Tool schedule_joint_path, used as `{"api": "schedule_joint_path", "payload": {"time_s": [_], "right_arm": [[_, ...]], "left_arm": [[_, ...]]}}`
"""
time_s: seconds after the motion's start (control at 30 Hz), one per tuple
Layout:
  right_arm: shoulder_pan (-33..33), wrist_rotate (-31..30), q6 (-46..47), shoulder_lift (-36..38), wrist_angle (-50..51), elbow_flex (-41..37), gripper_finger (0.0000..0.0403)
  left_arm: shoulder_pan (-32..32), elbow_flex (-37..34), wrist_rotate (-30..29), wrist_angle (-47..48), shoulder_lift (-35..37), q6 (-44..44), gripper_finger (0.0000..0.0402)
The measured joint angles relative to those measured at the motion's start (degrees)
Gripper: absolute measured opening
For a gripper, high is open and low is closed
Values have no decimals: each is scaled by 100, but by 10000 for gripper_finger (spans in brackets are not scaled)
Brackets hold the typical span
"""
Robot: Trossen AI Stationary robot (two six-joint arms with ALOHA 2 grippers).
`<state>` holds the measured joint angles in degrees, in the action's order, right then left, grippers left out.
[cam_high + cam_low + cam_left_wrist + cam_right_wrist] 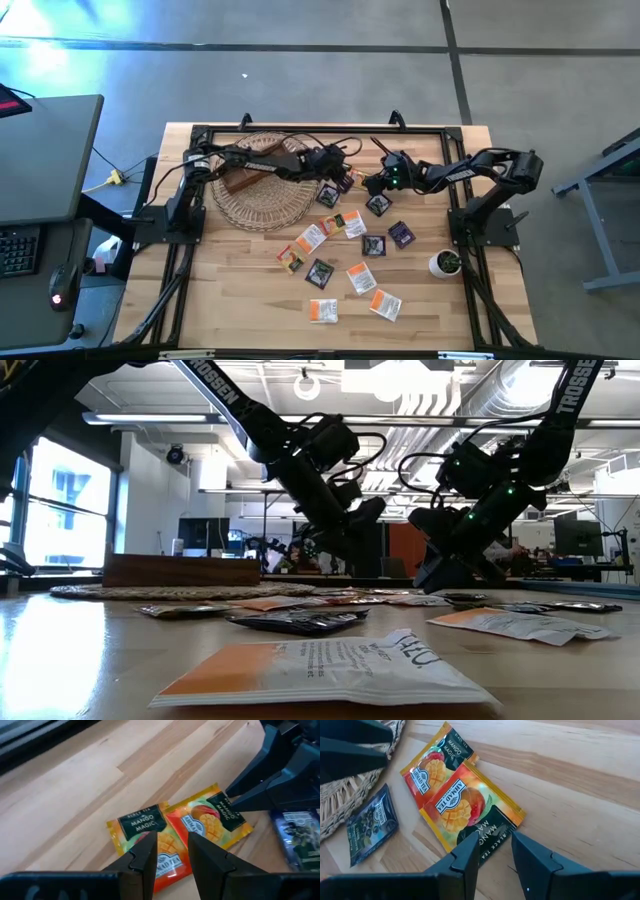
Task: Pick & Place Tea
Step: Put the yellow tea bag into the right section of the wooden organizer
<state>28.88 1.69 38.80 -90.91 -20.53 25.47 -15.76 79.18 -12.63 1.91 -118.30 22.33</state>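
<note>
Overhead, both arms reach toward the middle of the far half of the tabletop, where 2 orange mango sachets lie side by side, overlapping at one edge, flat on the wood.

The left gripper hangs just above the nearer ends of those 2 sachets. Its fingers stand slightly apart with a narrow gap between them, and nothing is pinched in that gap. The right gripper faces the same pair from the opposite side, its fingers also a little apart and empty, their tips over the dark-printed end of one sachet. In the low view both grippers sit close above the surface, near each other.

A dark blue-purple sachet lies just beside the mango pair, next to the rim of a woven mat. A brown wooden box rests on that mat under the left arm.

The remaining tea sachets are scattered flat over the middle and near part of the tabletop, some white with orange print, some dark. A small white pot with a plant stands near the right arm's base.
</note>
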Motion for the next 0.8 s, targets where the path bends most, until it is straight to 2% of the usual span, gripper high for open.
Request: {"api": "schedule_joint_path", "payload": {"time_s": [0.33, 0.57, 0.8], "right_arm": [[-2, -2, -16, -5, -1, -2, 114], [-2, 2, -25, -9, -42, -4, 114], [-2, 3, -65, -9, -55, -8, 114]], "left_arm": [[49, 0, 313, 7, 0, 177, 107], [92, -2, 80, 10, 0, 190, 107], [88, -7, 106, -203, 0, 148, 107]]}}
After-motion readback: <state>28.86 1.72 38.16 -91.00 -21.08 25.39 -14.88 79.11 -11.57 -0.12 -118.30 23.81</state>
